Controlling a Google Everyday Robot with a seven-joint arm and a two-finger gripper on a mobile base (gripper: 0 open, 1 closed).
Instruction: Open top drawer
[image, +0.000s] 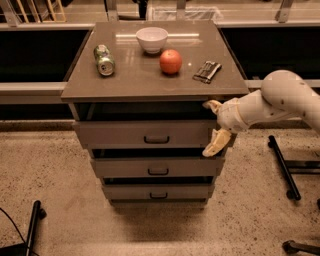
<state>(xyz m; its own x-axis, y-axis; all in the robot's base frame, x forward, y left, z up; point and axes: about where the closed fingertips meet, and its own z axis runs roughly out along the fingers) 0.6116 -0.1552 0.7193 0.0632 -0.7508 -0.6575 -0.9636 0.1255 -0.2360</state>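
While top drawer (150, 134) sits seemingly ajar, interior dark | end effector (214, 127) at its right edge, fingers apart

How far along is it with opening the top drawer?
Done: the end effector is at the right end of the top drawer, fingers spread open. In hand: apparently lining up on the front, away from the loop handle. Left: the pull itself; the drawer shows only a dark gap under the cabinet top.

Cabinet top (135, 77) — can (104, 60), bowl (152, 39), apple (171, 61), wrapped snack bar on it; jaws just under front corner.
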